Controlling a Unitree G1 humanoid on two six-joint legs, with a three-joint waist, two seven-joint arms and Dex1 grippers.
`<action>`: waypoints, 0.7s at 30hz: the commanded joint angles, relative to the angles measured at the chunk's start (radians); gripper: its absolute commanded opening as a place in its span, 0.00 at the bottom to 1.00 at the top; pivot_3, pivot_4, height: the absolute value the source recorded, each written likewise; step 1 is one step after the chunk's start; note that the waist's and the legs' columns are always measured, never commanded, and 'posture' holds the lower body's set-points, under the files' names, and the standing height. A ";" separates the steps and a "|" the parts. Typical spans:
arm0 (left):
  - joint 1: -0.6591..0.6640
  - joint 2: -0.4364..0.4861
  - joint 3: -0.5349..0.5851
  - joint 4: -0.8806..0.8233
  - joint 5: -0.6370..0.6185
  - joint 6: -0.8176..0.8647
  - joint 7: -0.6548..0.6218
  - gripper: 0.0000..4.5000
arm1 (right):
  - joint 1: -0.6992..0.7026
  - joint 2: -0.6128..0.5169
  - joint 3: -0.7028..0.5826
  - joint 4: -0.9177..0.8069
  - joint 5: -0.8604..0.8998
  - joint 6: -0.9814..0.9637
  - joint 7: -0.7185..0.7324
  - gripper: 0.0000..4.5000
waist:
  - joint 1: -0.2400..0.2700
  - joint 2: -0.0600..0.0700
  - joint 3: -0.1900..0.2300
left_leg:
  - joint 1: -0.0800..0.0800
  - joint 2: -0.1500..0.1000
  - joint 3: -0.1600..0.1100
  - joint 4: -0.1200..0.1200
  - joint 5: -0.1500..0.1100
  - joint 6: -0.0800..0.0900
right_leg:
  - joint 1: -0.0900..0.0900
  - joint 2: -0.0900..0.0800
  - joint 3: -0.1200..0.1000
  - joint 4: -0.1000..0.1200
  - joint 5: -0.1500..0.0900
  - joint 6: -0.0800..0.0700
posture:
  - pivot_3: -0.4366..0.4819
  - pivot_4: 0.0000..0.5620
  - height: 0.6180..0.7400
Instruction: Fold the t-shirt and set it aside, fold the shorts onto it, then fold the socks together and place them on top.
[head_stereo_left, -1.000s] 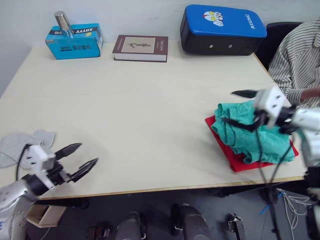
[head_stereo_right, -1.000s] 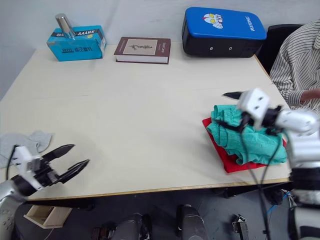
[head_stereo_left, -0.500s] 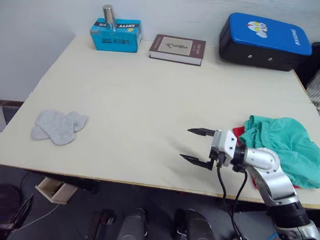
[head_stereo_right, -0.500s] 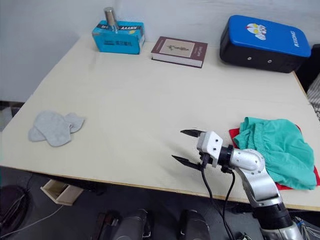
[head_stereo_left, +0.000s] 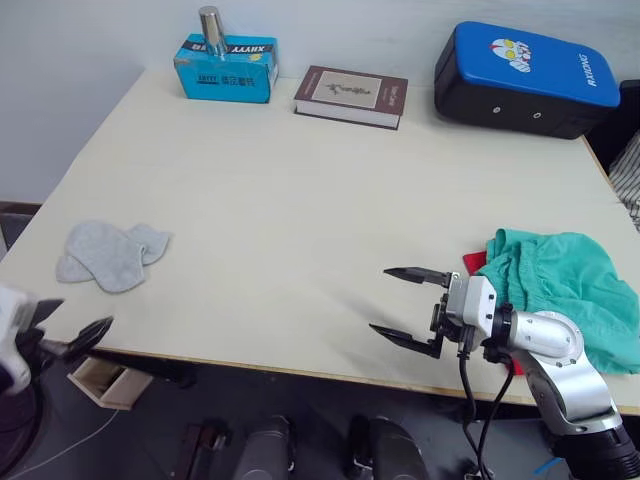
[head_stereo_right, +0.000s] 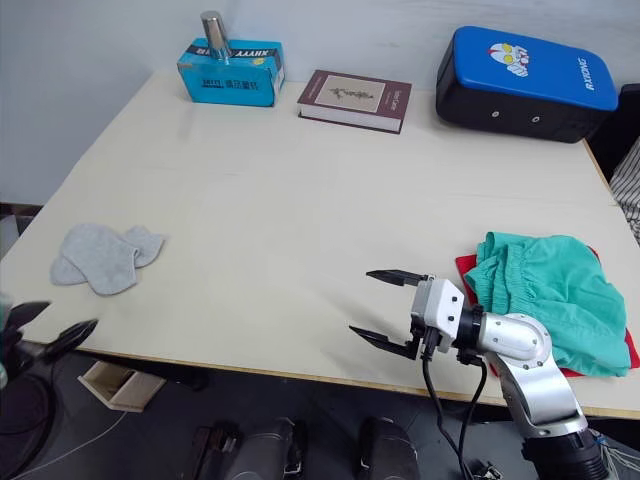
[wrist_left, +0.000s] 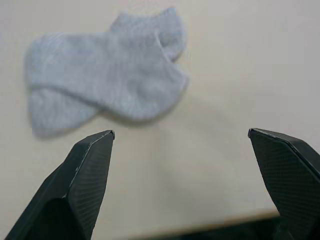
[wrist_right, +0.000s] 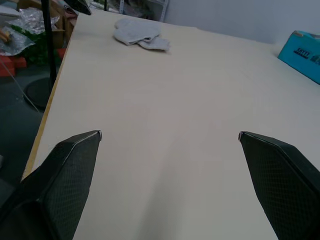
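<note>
Left eye view: right gripper (head_stereo_left: 408, 308) hovered over the table (head_stereo_left: 300, 200) near its front edge, fingers spread wide, nothing between them. Shorts (head_stereo_left: 565, 290) lay crumpled just behind that gripper's wrist, on top of the t-shirt (head_stereo_left: 473, 263), of which a small red corner showed. Socks (head_stereo_left: 110, 252) lay overlapped and flat, well apart from the right fingertips, toward the robot's left. Left gripper (head_stereo_left: 62, 328) sat off the table's front edge, near the socks, fingers apart and empty. Far beyond both grippers along the back edge: a blue tissue box (head_stereo_left: 226, 68) with a metal cylinder (head_stereo_left: 211, 24) on it, a dark book (head_stereo_left: 350, 95), a blue-and-black pad (head_stereo_left: 525, 78).

Right eye view: same layout. A red strip of the shirt also showed past the shorts at the table's right edge. A wooden box (head_stereo_right: 117, 385) stood on the floor below the table edge, near the left gripper.

Left wrist view: both fingertips (wrist_left: 95, 150) stood wide apart, released. Socks lay ahead of the tips on the table, one sock crossing the other, closer to the finger on the picture's left; not touching either finger.

Right wrist view: fingers (wrist_right: 75, 155) wide open over bare tabletop. Socks lay far ahead of the tips, tissue box corner off beyond the other finger.
</note>
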 joint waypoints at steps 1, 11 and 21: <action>-0.164 0.058 -0.132 0.164 0.077 0.016 -0.026 1.00 | 0.007 0.005 0.007 -0.026 -0.014 -0.013 -0.013 1.00 | 0.000 -0.001 0.000 | 0.003 0.000 0.003 -0.003 0.001 -0.002 | 0.001 0.004 0.002 0.001 0.000 0.000 | 0.48 0.27 1.00; -0.684 0.027 -0.454 0.673 0.246 -0.067 -0.163 1.00 | 0.035 0.002 0.017 -0.070 -0.039 -0.024 -0.039 1.00 | -0.002 -0.005 0.002 | 0.012 0.002 0.020 -0.005 0.000 -0.002 | -0.001 0.005 0.019 0.004 0.001 0.002 | 0.48 0.27 1.00; -0.905 -0.049 -0.529 1.012 0.356 -0.193 -0.225 0.37 | 0.055 0.009 -0.006 -0.094 -0.040 0.001 -0.109 1.00 | 0.002 -0.008 0.001 | 0.018 0.004 0.026 -0.004 0.000 -0.001 | -0.002 0.004 0.026 0.006 0.002 0.002 | 0.48 0.27 1.00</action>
